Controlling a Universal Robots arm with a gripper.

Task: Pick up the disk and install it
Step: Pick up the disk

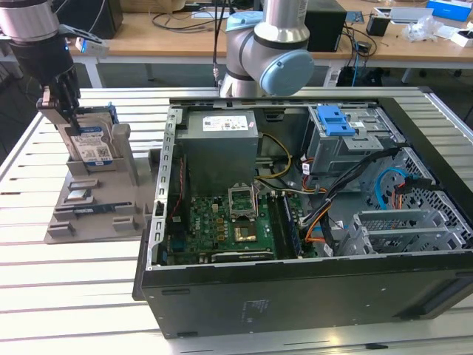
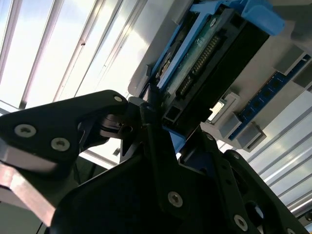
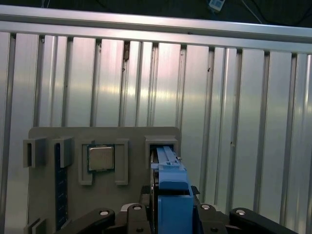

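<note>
disk [image 1: 92,146] stands on edge in the grey holder [image 1: 127,159] at the exterior view's left: silver body, white-and-blue label, blue carrier rail. gripper [image 1: 66,118] is clamped narrow on its top edge.

An open black computer case [image 1: 295,285], baring its green motherboard [image 1: 222,225] and grey power supply [image 1: 220,151], lay on the slatted metal table [image 1: 66,296] beside a grey parts fixture [image 1: 92,223] holding a processor chip [image 3: 101,157].
</note>
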